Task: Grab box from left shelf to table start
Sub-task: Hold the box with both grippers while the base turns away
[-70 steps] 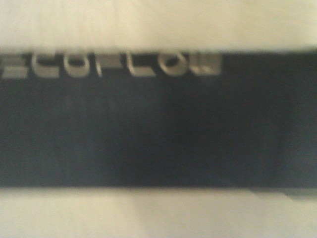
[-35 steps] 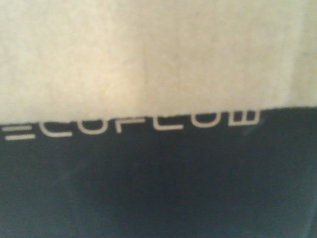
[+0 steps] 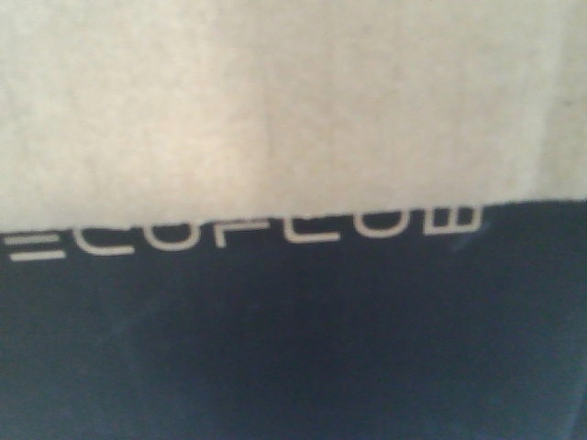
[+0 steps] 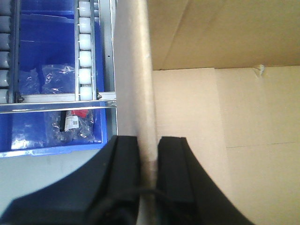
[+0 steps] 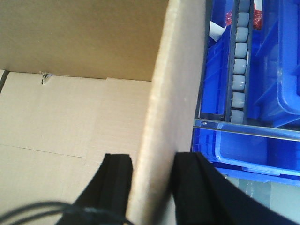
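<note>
The box [image 3: 275, 110] sits lower in the front view than a second ago, lettering now mid-frame, and has hardly moved over the last half second. The left pincer [image 4: 149, 154] and right pincer [image 5: 152, 178] each clench a side wall, with blue bins [image 4: 47, 51] alongside. The box is still at the shelf, its descent to the bench not yet begun.

The open brown box [image 3: 293, 110] shows its black ECOFLOW panel [image 3: 293, 348] close up.
</note>
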